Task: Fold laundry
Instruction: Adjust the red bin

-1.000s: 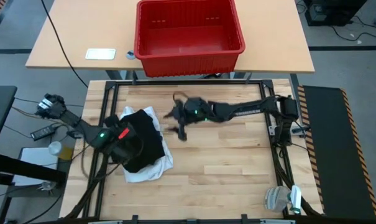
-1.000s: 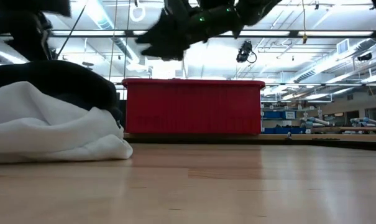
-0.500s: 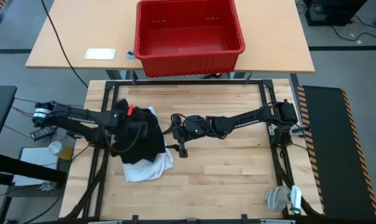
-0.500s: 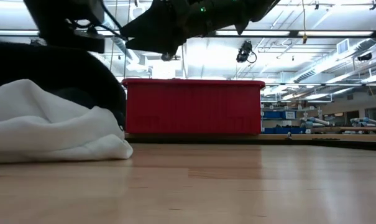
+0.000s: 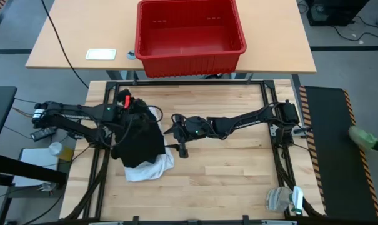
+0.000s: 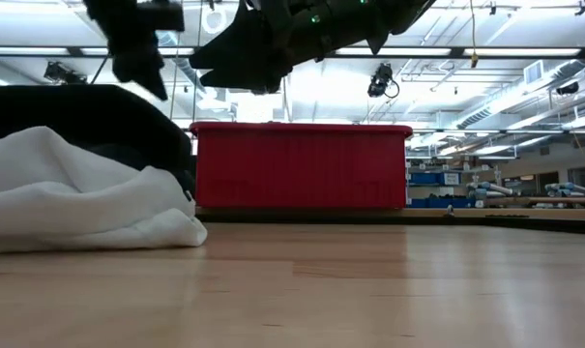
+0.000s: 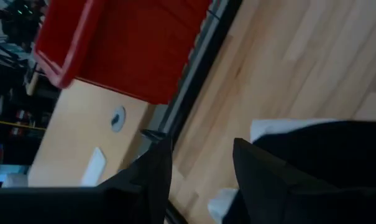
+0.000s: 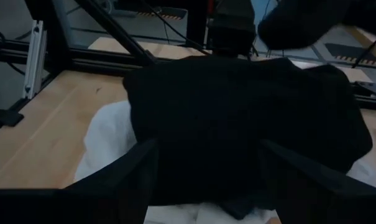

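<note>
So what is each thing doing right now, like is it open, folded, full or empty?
Red crate: upright, empty.
Black garment: crumpled, lying on the white shirt.
White shirt: rumpled, unfolded, partly covered.
Left gripper: open, at the pile's far edge, holding nothing.
Right gripper: open, empty, beside the pile.
</note>
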